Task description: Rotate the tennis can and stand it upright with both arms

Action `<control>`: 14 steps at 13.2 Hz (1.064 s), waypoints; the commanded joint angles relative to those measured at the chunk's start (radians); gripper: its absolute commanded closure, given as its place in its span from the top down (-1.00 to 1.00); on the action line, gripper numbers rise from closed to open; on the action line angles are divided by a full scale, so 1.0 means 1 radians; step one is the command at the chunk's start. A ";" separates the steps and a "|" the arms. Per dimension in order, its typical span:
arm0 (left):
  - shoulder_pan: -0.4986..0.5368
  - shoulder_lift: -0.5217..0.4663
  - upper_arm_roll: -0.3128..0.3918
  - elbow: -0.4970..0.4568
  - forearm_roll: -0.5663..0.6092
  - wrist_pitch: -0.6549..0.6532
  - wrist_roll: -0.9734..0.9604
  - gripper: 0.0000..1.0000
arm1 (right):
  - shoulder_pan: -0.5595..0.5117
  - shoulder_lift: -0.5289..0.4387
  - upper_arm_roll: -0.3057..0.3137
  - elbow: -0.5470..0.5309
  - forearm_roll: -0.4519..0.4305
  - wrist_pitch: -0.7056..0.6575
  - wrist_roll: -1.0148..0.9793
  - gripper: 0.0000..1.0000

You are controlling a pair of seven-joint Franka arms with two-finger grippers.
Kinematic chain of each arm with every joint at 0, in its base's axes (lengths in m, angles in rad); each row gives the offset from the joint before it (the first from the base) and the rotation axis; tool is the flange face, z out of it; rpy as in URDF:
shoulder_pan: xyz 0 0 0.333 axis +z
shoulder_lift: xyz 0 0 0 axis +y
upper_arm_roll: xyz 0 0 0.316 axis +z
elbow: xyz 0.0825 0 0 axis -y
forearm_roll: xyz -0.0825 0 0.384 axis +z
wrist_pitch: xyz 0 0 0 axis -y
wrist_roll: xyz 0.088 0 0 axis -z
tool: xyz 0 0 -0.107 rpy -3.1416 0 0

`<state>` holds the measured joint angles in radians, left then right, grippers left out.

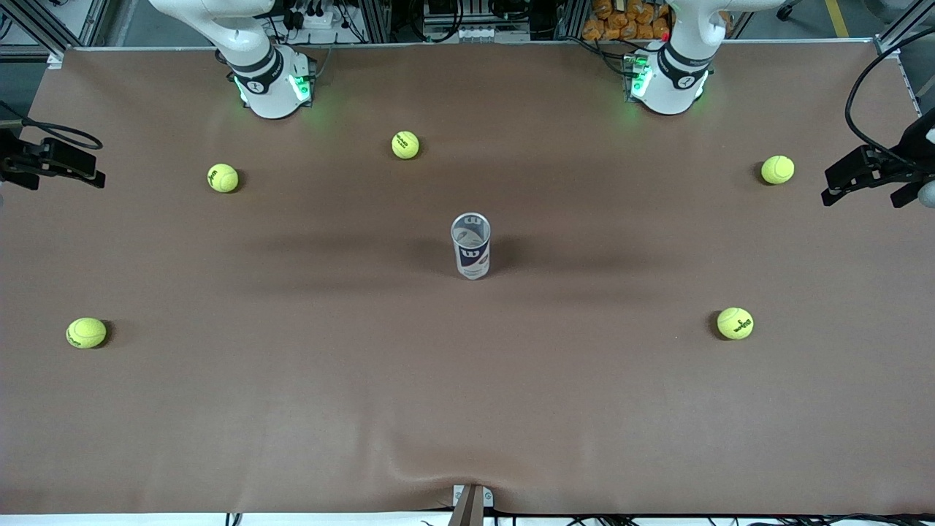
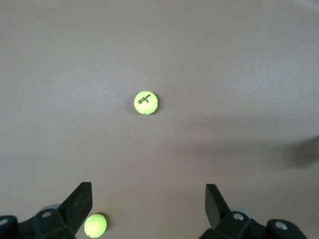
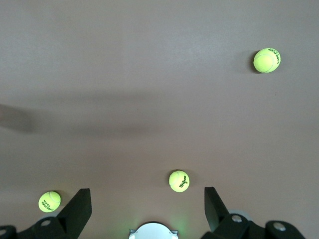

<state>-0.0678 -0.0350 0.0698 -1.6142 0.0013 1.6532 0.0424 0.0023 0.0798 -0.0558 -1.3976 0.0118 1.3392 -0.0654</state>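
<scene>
The can [image 1: 471, 246] stands upright at mid-table, open rim up, touched by neither arm and well apart from both grippers. It appears in neither wrist view.

Both grippers are raised at the side edges of the front view, where the arms' bases and lower links also show, cut off at the top edge.

The left gripper [image 2: 148, 205] hangs over bare table with its fingers [image 2: 79, 201] spread wide and nothing between them; one ball [image 2: 146, 102] lies ahead of it and another ball [image 2: 95, 225] sits partly hidden by a finger.

The right gripper [image 3: 147, 208] is likewise open and empty, over the table near its own base [image 3: 153, 231], with three balls [image 3: 179, 180] around it.
</scene>
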 commanded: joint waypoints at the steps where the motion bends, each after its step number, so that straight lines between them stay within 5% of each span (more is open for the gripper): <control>1: -0.010 -0.023 0.004 -0.016 0.009 0.000 -0.022 1.00 | -0.002 -0.003 -0.001 0.006 0.007 0.000 0.000 1.00; 14: -0.010 -0.022 0.001 -0.016 0.008 -0.004 -0.024 1.00 | -0.002 -0.003 0.001 0.006 0.007 -0.002 0.001 1.00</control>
<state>-0.0716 -0.0351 0.0689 -1.6143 0.0014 1.6523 0.0296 0.0023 0.0798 -0.0558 -1.3976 0.0118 1.3393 -0.0654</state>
